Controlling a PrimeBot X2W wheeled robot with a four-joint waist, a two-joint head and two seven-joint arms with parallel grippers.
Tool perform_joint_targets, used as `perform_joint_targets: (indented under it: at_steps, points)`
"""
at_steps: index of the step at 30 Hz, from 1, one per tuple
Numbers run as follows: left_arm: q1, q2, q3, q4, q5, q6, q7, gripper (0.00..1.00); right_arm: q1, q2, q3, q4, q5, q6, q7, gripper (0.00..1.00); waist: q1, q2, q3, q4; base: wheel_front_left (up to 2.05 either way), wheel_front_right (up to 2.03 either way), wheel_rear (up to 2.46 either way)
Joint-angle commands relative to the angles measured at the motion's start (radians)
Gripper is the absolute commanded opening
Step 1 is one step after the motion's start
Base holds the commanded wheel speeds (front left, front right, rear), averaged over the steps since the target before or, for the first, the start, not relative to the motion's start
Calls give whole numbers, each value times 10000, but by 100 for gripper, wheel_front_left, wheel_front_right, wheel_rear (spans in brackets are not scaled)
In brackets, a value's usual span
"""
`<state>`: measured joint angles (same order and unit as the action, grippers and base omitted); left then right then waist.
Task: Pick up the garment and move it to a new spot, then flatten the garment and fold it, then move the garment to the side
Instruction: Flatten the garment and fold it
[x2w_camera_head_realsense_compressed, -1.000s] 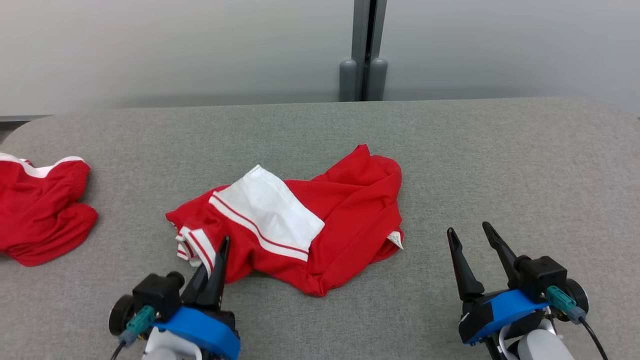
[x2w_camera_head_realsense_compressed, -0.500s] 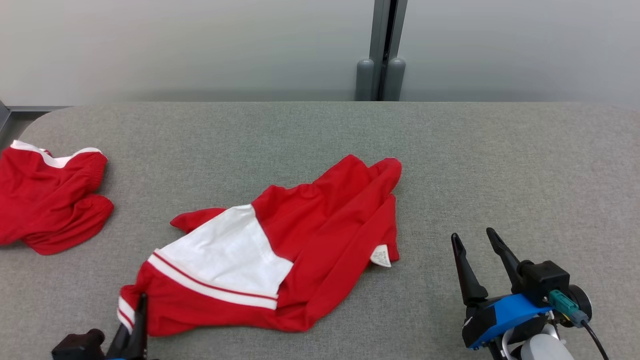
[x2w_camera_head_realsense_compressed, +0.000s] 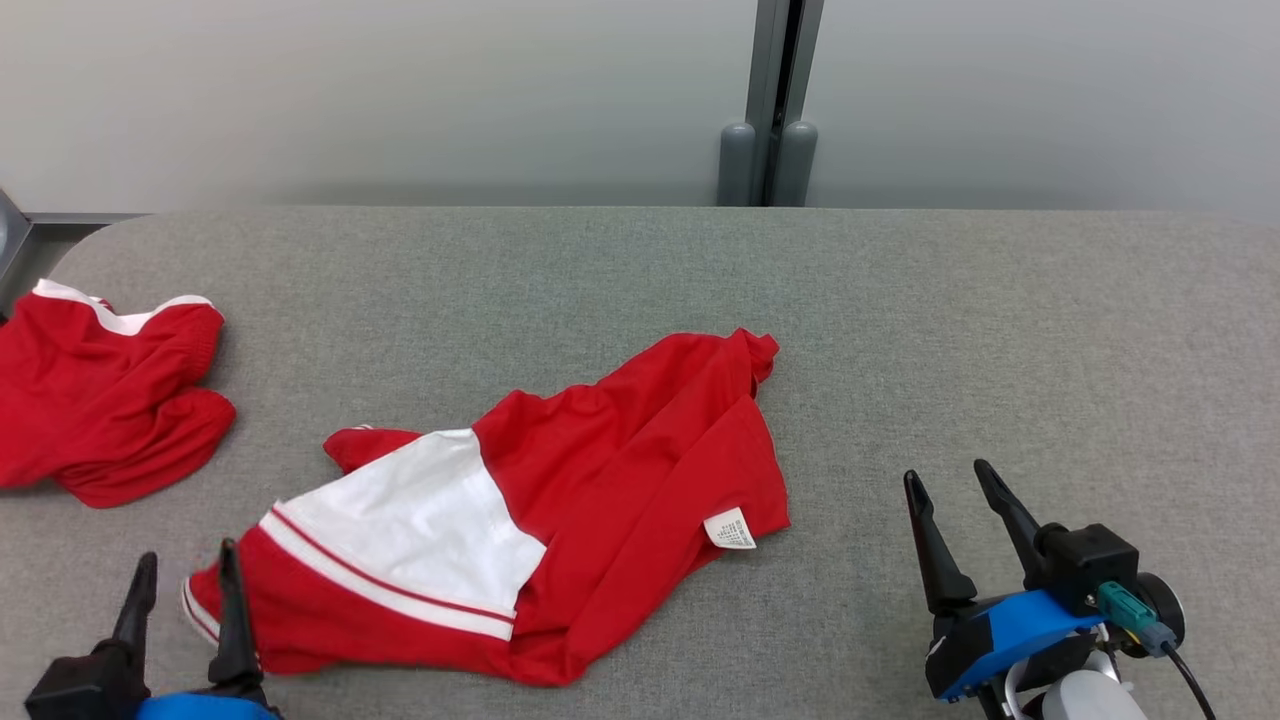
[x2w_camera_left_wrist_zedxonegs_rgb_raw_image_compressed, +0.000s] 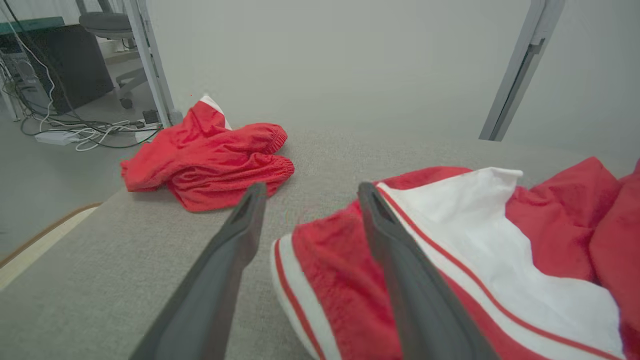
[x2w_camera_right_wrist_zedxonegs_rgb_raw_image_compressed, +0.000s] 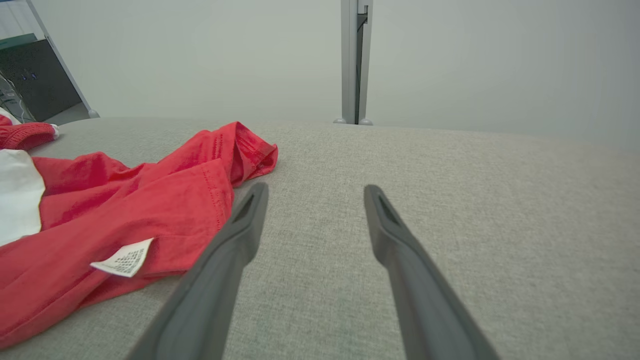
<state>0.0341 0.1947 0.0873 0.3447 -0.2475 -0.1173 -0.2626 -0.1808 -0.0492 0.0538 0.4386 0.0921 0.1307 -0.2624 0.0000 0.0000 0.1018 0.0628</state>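
You have the garment (x2w_camera_head_realsense_compressed: 600, 500) lying loose on the grey table (x2w_camera_head_realsense_compressed: 1000, 330), near the front edge and a little to the left of the middle. It is red, with a white panel (x2w_camera_head_realsense_compressed: 420, 520) edged by thin red and white stripes, and it is rumpled rather than flat. One end bunches up toward the far side.

Look at the small white care tag (x2w_camera_head_realsense_compressed: 730, 528) at the hem on the right. It faces up, and in the right wrist view the tag (x2w_camera_right_wrist_zedxonegs_rgb_raw_image_compressed: 122, 260) carries several lines of dark print, too small to read. No brand mark can be made out.

Your left gripper (x2w_camera_head_realsense_compressed: 188, 552) sits at the near left with its fingers spread wide and nothing clamped. In the left wrist view the striped cuff (x2w_camera_left_wrist_zedxonegs_rgb_raw_image_compressed: 300, 265) lies on the table between them, with one finger (x2w_camera_left_wrist_zedxonegs_rgb_raw_image_compressed: 395, 260) crossing in front of the cloth.

Your right gripper (x2w_camera_head_realsense_compressed: 946, 472) is also wide open and empty, over bare table just right of the hem.

A second red garment (x2w_camera_head_realsense_compressed: 100, 400) lies crumpled at the far left edge, well apart from the first.
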Motion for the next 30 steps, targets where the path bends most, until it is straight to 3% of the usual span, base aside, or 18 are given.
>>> perform_joint_targets:
  at_steps: [1, 7, 14, 20, 30]
  points:
    - [-159, -152, 289, -433, 296, 174, -30, 100, 51, -23, -44, 6, 8, 1, -38, 100, 0, 0, -31, -6, 0, 0, 0]
    - [-237, -631, 838, -1756, 1166, 149, -30, 100, 114, -23, -131, -4, -54, 1, -38, 100, 0, 0, -111, -36, 0, 0, 0]
    - [-454, -889, 90, -2500, 1804, -66, -32, 100, 140, -23, -126, 51, -18, 1, -38, 100, 0, 0, -239, -88, 0, 0, 0]
    - [-704, -987, -739, -2526, 1938, -136, -30, 100, 183, -23, -30, 43, 55, 1, -38, 100, 0, 0, -317, -187, 0, 0, 0]
    - [-567, -1150, -1170, -2055, 1606, -134, -32, 100, 271, -23, 18, 165, 67, 1, -38, 100, 0, 0, -316, -265, 0, 0, 0]
